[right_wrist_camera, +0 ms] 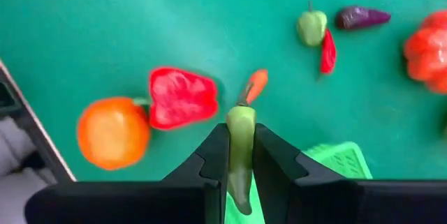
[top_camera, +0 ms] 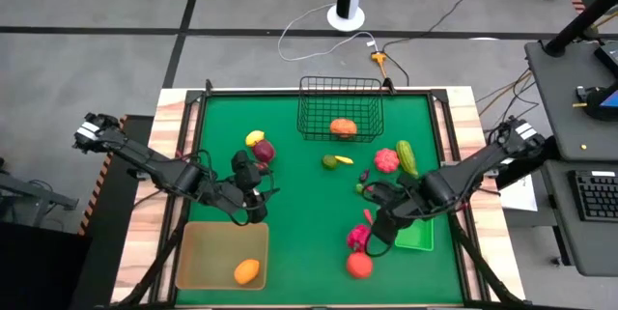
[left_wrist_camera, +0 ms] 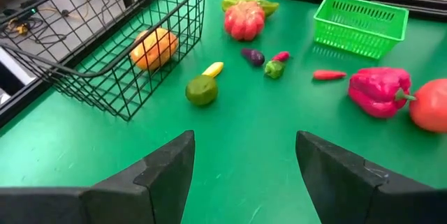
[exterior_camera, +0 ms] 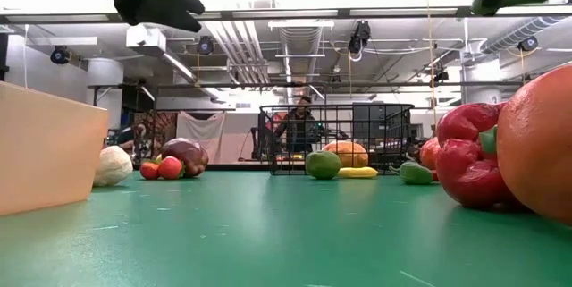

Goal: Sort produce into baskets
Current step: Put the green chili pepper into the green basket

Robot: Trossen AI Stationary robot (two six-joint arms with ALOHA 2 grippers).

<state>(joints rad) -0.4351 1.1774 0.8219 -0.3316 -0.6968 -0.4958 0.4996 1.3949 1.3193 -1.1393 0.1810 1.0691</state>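
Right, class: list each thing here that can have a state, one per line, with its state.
Left pincer: open, empty, above the mat.
Right pincer: shut on green chilli, beside the green bin.
Wire basket: upright, holds one orange fruit.
Tan tray: holds one orange piece.

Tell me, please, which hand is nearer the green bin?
The right. The right hand holds a green chilli right beside the green bin. The left hand hangs open across the table, by the tan tray.
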